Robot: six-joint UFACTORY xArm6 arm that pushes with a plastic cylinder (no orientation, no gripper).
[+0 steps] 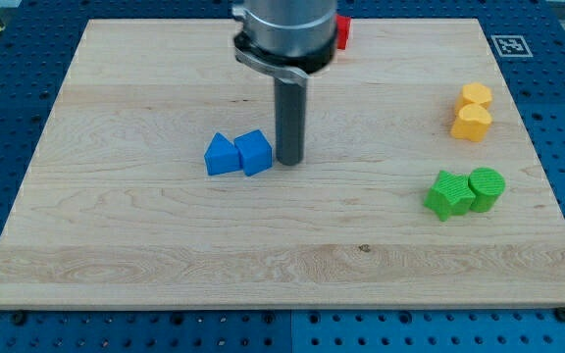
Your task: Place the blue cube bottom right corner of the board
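Note:
The blue cube (254, 152) lies on the wooden board (165, 245), left of centre. A blue triangular block (222, 155) touches its left side. My tip (289, 160) stands right next to the cube's right side, touching it or nearly so. The rod rises from there to the arm's grey housing at the view's top.
A red block (341, 31) shows partly behind the arm at the view's top. Two yellow blocks (474, 111) sit together at the right. A green star-like block (449, 193) and a green cylinder (487, 188) touch each other at the lower right.

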